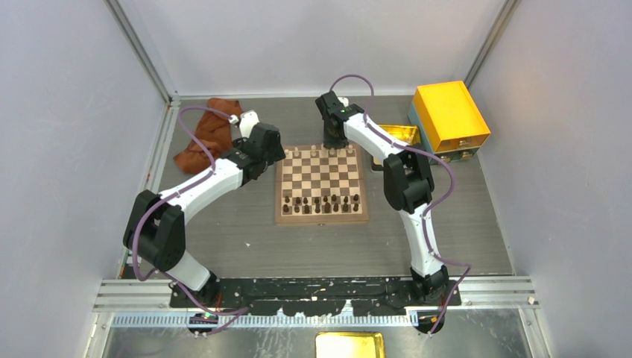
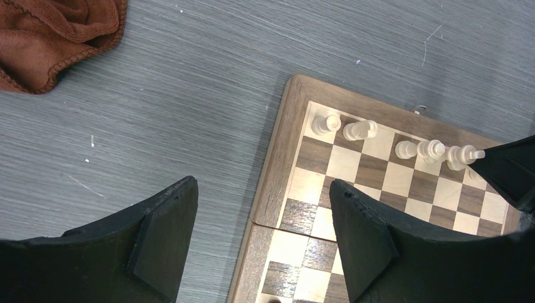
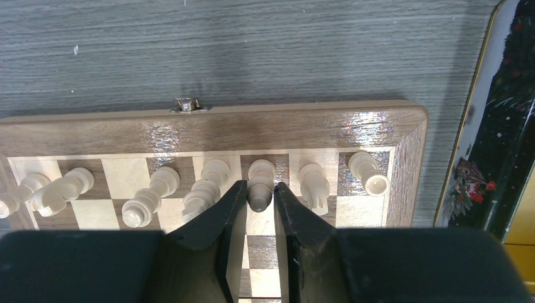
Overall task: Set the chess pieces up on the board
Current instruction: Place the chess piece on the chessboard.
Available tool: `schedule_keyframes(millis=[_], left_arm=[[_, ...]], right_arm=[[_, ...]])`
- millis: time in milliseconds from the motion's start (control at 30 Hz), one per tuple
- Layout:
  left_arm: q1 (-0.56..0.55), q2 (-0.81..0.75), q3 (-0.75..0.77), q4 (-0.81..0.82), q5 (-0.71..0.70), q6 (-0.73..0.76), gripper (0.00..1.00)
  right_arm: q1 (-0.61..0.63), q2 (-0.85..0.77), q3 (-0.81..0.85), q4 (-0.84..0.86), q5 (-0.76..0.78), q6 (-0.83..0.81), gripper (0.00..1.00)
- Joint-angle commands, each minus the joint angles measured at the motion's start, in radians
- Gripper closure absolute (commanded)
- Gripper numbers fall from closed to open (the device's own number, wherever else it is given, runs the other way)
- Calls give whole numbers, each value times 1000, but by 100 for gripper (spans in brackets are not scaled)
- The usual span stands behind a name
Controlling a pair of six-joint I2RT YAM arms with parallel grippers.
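The board (image 1: pixel 322 219) lies mid-table; its border also shows in the left wrist view (image 2: pixel 277 145) and the right wrist view (image 3: pixel 252 126). Several cream chess pieces (image 1: pixel 328 153) stand along its far row, seen too in the left wrist view (image 2: pixel 361 130). My right gripper (image 1: pixel 335 138) (image 3: pixel 259 189) is over that row, its jaws closed on one upright cream piece (image 3: pixel 260 183) that stands on a dark square, with cream neighbours close on both sides. My left gripper (image 1: pixel 268 149) (image 2: pixel 262 196) is open and empty above the board's left border.
Dark brown chessmen (image 1: pixel 324 203) stand in the board's near rows. A brown cloth (image 1: pixel 209 134) (image 2: pixel 57 38) lies at the far left. An orange-yellow box (image 1: pixel 449 112) and a shallow golden tray (image 1: pixel 399 134) (image 3: pixel 498 145) sit right of the board.
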Motion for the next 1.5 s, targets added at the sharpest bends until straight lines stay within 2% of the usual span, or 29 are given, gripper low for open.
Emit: schedule_keyframes(millis=[0,1467], left_arm=[[-3,-7,9,45,-23,1,23],[-4,1,37,27,-25,-5,23]], right_arm=[[-3,-6,1,24,-3,10,71],[-3,-84,20,11,0,-23,67]])
